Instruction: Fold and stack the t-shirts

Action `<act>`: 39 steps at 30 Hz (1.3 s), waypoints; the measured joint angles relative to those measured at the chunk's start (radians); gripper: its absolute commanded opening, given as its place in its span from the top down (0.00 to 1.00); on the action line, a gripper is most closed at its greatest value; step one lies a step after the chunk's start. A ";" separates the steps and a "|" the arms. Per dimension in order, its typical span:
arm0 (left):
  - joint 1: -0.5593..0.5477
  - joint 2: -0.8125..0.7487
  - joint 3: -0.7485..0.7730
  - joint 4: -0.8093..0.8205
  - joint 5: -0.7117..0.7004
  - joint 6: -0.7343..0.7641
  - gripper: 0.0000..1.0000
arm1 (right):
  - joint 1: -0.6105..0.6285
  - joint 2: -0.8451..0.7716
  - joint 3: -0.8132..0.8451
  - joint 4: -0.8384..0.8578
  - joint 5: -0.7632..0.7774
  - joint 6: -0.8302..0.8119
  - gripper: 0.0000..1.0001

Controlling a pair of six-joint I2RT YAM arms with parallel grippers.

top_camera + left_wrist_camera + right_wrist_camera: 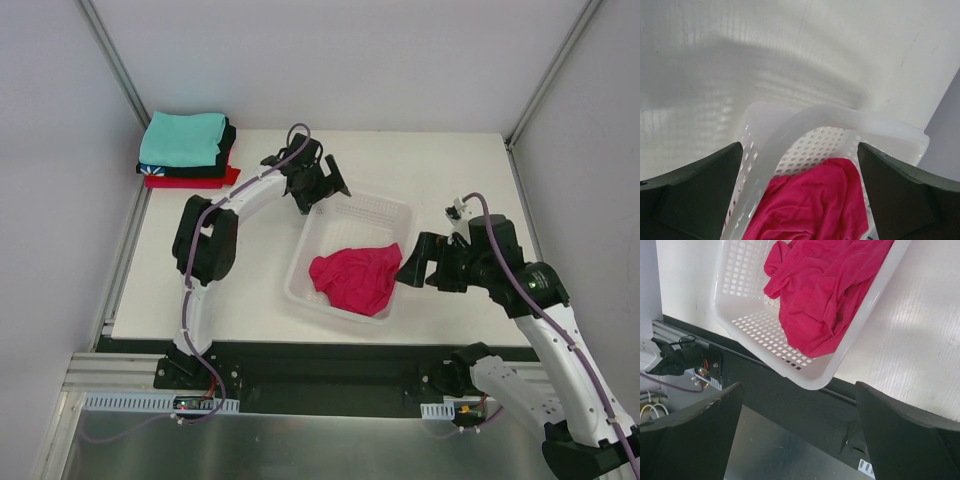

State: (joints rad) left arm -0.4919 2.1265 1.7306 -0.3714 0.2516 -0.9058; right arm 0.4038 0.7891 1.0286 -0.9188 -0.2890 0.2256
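Pick-up step, I'd say: left gripper [322,188] and right gripper [411,266] both wide, empty, w/ the crimson tee [352,279] crumpled in the basket [297,284] btwn them, close to both; next, one must dip in & pinch cloth.

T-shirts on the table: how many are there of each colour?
Teal t-shirt: 1
Black t-shirt: 1
Red t-shirt: 1
Crimson-pink t-shirt: 1
Total: 4
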 measured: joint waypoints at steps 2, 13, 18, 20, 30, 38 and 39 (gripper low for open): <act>0.003 -0.005 0.019 -0.012 0.006 0.014 0.01 | 0.001 0.014 0.000 -0.005 -0.033 -0.010 0.04; 0.145 -0.304 0.056 -0.254 -0.033 0.243 0.01 | 0.276 0.216 0.029 0.043 -0.262 -0.060 0.04; 0.174 -0.491 0.044 -0.396 -0.127 0.328 0.01 | 0.480 0.320 0.076 0.102 -0.264 -0.055 0.04; 0.226 -0.571 -0.018 -0.419 -0.126 0.348 0.01 | 0.543 0.364 0.084 0.125 -0.240 -0.050 0.04; 0.446 -0.729 -0.176 -0.547 -0.124 0.422 0.01 | 0.812 0.765 0.282 0.124 0.044 -0.016 0.04; 0.446 -0.755 -0.176 -0.561 -0.110 0.442 0.01 | 0.933 0.987 0.490 0.063 0.336 0.003 0.04; 0.446 -0.760 -0.178 -0.561 -0.106 0.443 0.01 | 0.940 0.999 0.503 0.053 0.373 0.007 0.04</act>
State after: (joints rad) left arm -0.0456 1.3670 1.5528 -0.9325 0.1452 -0.4625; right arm 1.3437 1.7878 1.5314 -0.8661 0.0845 0.2329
